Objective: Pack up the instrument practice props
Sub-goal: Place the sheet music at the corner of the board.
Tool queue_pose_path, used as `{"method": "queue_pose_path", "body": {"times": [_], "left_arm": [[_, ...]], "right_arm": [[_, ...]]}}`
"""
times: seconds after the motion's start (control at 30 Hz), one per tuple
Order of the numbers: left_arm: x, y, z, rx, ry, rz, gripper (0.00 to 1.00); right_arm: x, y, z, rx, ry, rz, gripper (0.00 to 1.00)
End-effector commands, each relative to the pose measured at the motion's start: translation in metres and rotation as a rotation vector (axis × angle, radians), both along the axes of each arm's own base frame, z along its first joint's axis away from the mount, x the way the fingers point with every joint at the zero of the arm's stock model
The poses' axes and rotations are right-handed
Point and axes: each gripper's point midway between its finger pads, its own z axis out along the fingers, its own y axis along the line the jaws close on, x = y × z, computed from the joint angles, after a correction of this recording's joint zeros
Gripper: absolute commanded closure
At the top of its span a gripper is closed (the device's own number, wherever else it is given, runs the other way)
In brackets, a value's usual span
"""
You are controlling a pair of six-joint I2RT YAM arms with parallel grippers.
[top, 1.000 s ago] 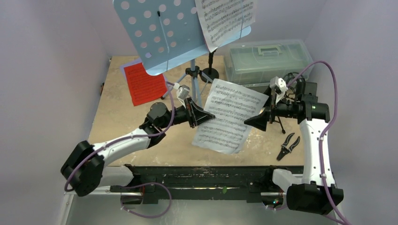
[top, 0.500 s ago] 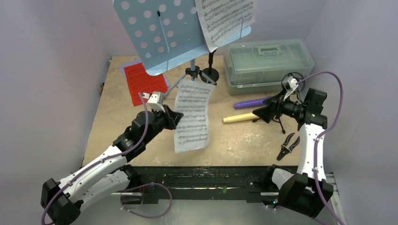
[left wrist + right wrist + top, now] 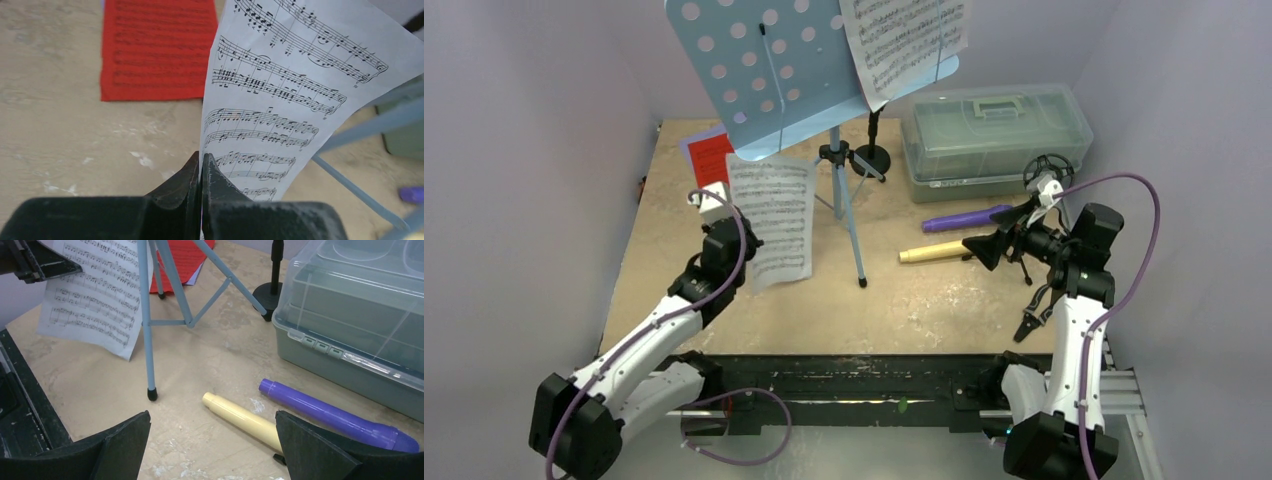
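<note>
Left gripper (image 3: 201,162) is clamped tight on one edge of a printed sheet music page (image 3: 280,90). The page is held off the table, its long axis running up and away from the fingers, near the red folder (image 3: 157,50). Right gripper (image 3: 212,440) stands wide apart and holds nothing, well above the cream microphone (image 3: 240,417) and purple microphone (image 3: 330,415). These lie side by side, lengthwise across the table, before the grey-green box (image 3: 350,315). The cream one's near end is hidden behind a finger. The pliers (image 3: 1034,318) are partly hidden by the right arm.
</note>
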Motion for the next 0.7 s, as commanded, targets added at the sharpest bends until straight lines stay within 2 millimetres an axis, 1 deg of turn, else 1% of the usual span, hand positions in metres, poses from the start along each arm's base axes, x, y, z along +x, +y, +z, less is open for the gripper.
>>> {"method": "queue_pose_path", "body": {"times": [0.0,0.1,0.13,0.2,0.27,0.33,0.37,0.47,0.5,0.53,0.6,0.67], "left_arm": [[0.04,0.036,0.032,-0.028,-0.116,0.112,1.0],[0.065,0.046,0.04,-0.054,-0.179,0.07,1.0],[0.073,0.044,0.042,-0.059,-0.207,0.018,1.0],[0.089,0.055,0.048,-0.06,-0.263,0.012,1.0],[0.107,0.071,0.05,-0.032,-0.275,0.041,1.0],[0.13,0.078,0.047,-0.01,-0.267,0.03,1.0],[0.143,0.081,0.042,-0.002,-0.256,0.015,1.0],[0.176,0.083,0.038,0.033,-0.253,-0.047,1.0],[0.186,0.079,0.033,0.034,-0.243,-0.078,1.0],[0.195,0.084,0.029,0.032,-0.229,-0.098,1.0],[0.211,0.087,0.02,0.019,-0.195,-0.127,1.0],[0.222,0.088,0.017,-0.001,-0.184,-0.161,1.0]], "right_arm": [[0.005,-0.005,0.003,-0.012,-0.023,-0.033,0.01],[0.005,-0.005,0.002,-0.011,-0.019,-0.037,0.01],[0.005,-0.005,0.001,-0.011,-0.018,-0.036,0.01],[0.003,-0.004,0.001,-0.011,-0.02,-0.035,0.01],[0.003,-0.004,0.001,-0.012,-0.026,-0.033,0.01],[0.002,-0.003,0.001,-0.01,-0.025,-0.029,0.01],[0.002,-0.003,0.001,-0.008,-0.022,-0.027,0.01],[0.001,-0.002,0.001,-0.005,-0.021,-0.022,0.01],[0.001,-0.002,0.001,-0.004,-0.022,-0.021,0.01],[0.001,-0.002,0.001,-0.004,-0.022,-0.019,0.01],[0.001,-0.001,0.002,-0.004,-0.024,-0.018,0.01],[0.001,-0.001,0.001,-0.004,-0.024,-0.017,0.01]]}}
